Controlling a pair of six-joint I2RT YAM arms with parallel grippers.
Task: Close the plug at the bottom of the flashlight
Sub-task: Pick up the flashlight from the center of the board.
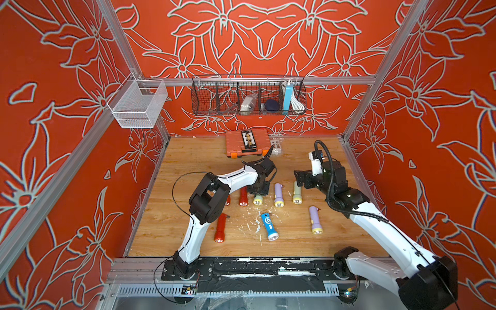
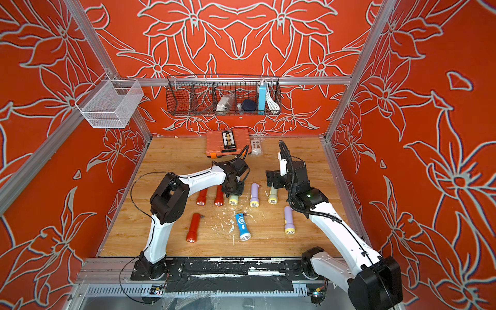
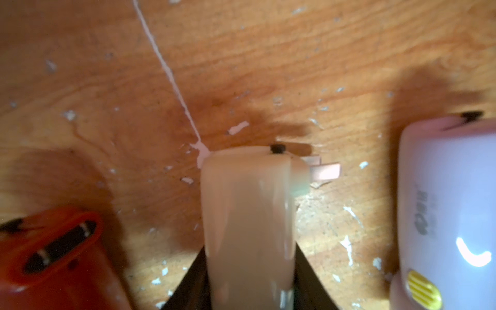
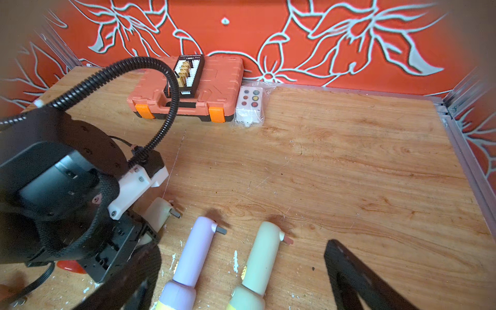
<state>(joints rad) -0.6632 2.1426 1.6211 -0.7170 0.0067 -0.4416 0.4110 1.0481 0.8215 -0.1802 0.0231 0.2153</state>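
Your left gripper is clamped tight on the cream smooth-plastic cylindrical flashlight. It lies about mid wooden tabletop, plug end toward the back edge, w/ its fold-out metal plug prongs sticking out sideways. Looks light, hard and glossy imo, so prob slippery: the grip belongs on the barrel, not the hinge. Right gripper hangs wide open, nothing in it.

We are looking into a robot lab's test cell. Two robot arms are bolted to a rail at the edge of a wooden tabletop. An aluminium frame boxes it in, with printed red flower backdrops for walls and wire baskets hung on it.
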